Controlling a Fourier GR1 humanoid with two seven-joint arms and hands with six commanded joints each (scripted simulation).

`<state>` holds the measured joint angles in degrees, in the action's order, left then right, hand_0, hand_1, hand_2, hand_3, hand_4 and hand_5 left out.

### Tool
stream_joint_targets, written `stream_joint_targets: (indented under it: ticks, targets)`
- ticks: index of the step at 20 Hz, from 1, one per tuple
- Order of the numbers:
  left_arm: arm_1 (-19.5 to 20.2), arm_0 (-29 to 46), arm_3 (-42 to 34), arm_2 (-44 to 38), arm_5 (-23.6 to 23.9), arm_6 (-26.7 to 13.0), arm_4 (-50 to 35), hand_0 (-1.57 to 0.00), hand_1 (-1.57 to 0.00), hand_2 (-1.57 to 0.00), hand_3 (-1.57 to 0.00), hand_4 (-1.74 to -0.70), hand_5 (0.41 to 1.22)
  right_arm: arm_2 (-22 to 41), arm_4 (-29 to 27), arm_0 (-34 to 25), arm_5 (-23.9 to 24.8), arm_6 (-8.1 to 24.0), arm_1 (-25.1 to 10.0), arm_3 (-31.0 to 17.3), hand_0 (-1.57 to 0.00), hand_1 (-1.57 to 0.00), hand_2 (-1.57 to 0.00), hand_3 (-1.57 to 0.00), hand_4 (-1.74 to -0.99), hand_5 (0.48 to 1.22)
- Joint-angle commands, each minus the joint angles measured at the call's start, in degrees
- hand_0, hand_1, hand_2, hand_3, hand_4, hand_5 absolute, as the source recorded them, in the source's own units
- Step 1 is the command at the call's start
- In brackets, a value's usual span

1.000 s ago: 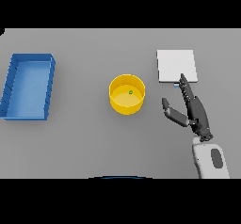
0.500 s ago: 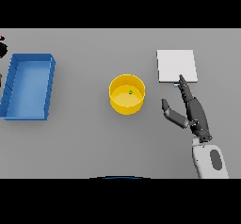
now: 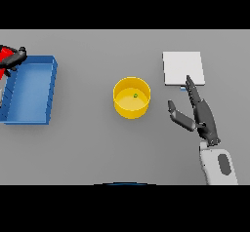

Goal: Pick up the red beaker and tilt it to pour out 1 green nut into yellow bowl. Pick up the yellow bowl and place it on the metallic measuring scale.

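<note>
The yellow bowl (image 3: 131, 97) stands at the middle of the grey table with one small green nut (image 3: 135, 95) inside. At the far left edge my left hand (image 3: 13, 58) is curled round the red beaker (image 3: 5, 54), only partly in view, above the blue bin's far left corner. My right hand (image 3: 200, 115) is open to the right of the bowl, fingers straight and pointing away, thumb stretched toward the bowl, a gap between them. The metallic measuring scale (image 3: 183, 68), a pale square plate, lies just beyond the right hand's fingertips.
A blue rectangular bin (image 3: 49, 89) sits at the left of the table, its inside bare. Grey table surface lies between the bin and the bowl and in front of both.
The left hand with the red beaker has come into view at the far left edge, over the blue bin's corner. The right hand and the bowl have not moved.
</note>
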<state>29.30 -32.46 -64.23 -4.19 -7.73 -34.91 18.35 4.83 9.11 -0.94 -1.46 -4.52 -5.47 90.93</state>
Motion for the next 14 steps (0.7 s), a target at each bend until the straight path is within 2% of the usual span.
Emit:
stream_joint_targets:
  ticks: [1,3,6,8,11,13,14]
  targets:
    - [0.32,-0.2,-0.7,-0.21,-1.08,0.03,-0.47,-0.79,-0.66,-0.6,-0.37,-0.88,0.701,-0.05,0.17,0.17,0.07,-0.33,-0.16,-0.11,0.0,0.0,0.0,0.0,-1.32,0.726]
    - [1.38,0.09,-1.64,0.32,-3.62,0.03,-0.6,-0.5,-0.42,-0.38,-0.24,-0.83,0.678,0.02,0.05,0.58,-0.13,-0.47,-0.12,-0.2,0.0,0.0,0.0,0.0,-1.318,0.725]
    - [1.7,-0.06,-0.04,1.27,-5.61,-0.04,1.05,-0.26,-0.22,-0.2,-0.12,-0.78,0.653,0.32,0.34,0.19,-0.02,-0.68,0.25,-0.58,0.0,0.0,0.0,0.0,-1.31,0.721]
    - [1.58,-0.53,0.61,1.35,-6.73,0.0,1.78,-0.16,-0.14,-0.12,-0.08,-0.77,0.655,0.3,1.16,0.03,0.54,-0.55,-0.03,-0.9,0.0,0.0,0.0,0.0,-1.307,0.717]
    - [1.49,0.27,-0.65,2.4,-5.07,0.5,3.57,-0.08,-0.07,-0.06,-0.04,-0.74,0.656,0.68,1.32,0.35,0.72,-0.32,0.27,0.07,0.0,0.0,0.0,0.0,-1.29,0.714]
    - [0.56,0.96,-1.31,2.18,-3.17,0.99,3.64,-0.05,-0.04,-0.04,-0.02,-0.73,0.661,1.08,1.87,-0.36,0.88,1.8,0.41,0.35,0.0,0.0,0.0,0.0,-1.277,0.704]
    - [0.49,0.3,-1.15,1.91,-3.06,1.09,3.39,-0.04,-0.04,-0.03,-0.02,-0.73,0.664,1.61,4.12,-1.04,2.13,3.67,0.07,0.48,0.0,0.0,0.0,0.0,-1.281,0.688]
